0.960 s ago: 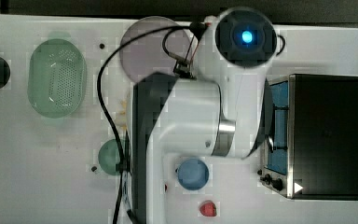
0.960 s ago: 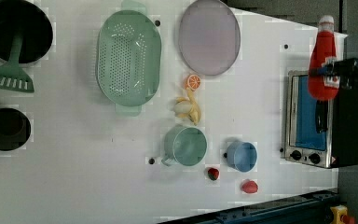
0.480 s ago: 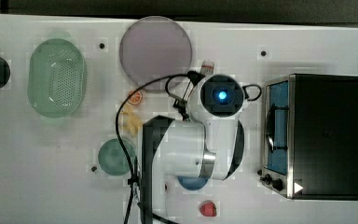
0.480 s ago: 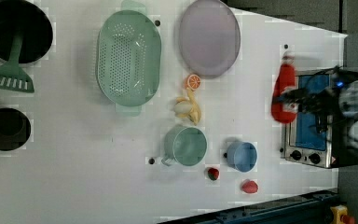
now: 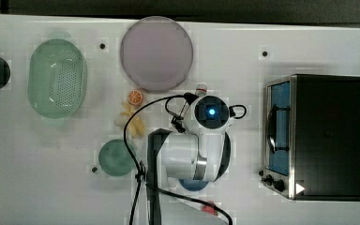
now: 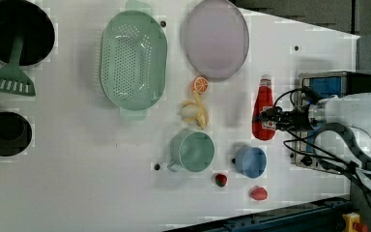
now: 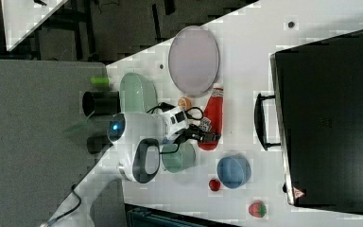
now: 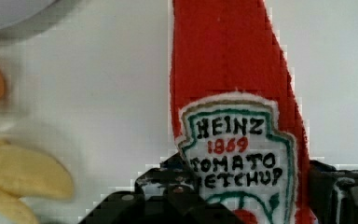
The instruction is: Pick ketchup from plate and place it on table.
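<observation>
Ketchup [image 6: 263, 112] off plate [image 6: 216, 38], held over bare table [image 6: 77, 159] between plate and oven [image 6: 329, 83]. Gripper [image 6: 276, 117] pinches bottle's lower body. Pick done; left: set down, release. Contact with table unclear.

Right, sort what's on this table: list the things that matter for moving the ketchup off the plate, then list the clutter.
In the job:
ketchup, held in the gripper
plate, now bare
table

Just lying about:
green basket
orange slice
banana
green cup
blue cup
toaster oven
black bowl
spatula
</observation>
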`<state>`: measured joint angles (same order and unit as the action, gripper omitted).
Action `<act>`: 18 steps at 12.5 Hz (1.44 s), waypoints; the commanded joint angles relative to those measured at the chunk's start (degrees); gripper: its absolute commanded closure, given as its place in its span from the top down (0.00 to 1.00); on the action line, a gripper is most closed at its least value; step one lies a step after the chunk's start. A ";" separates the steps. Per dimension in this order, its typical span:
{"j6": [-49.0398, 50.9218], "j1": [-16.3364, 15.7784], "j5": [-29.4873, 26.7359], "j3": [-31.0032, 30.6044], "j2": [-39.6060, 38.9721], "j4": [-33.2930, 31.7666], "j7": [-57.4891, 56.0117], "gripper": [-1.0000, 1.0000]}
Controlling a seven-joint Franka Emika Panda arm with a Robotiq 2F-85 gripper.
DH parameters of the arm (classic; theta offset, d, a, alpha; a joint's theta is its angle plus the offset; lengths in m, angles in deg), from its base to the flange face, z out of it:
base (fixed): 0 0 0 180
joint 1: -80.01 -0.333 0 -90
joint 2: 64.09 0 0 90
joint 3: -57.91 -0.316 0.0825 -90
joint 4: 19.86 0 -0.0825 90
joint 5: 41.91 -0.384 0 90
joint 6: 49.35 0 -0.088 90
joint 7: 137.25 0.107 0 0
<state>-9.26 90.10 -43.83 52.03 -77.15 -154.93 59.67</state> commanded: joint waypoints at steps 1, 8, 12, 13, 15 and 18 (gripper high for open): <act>-4.00 -0.19 -0.12 -0.03 -0.62 0.38 2.44 0.63; -5.10 -0.22 -0.12 -0.47 1.42 1.98 2.44 1.00; 2.46 -0.46 -0.12 -0.70 7.68 9.02 6.27 1.00; 6.44 -0.50 -0.12 -0.86 8.69 11.42 8.90 1.00; 13.93 -0.52 -0.12 -1.38 10.08 16.77 15.81 1.00; 25.49 -0.54 -0.11 -1.83 11.19 24.14 24.44 1.00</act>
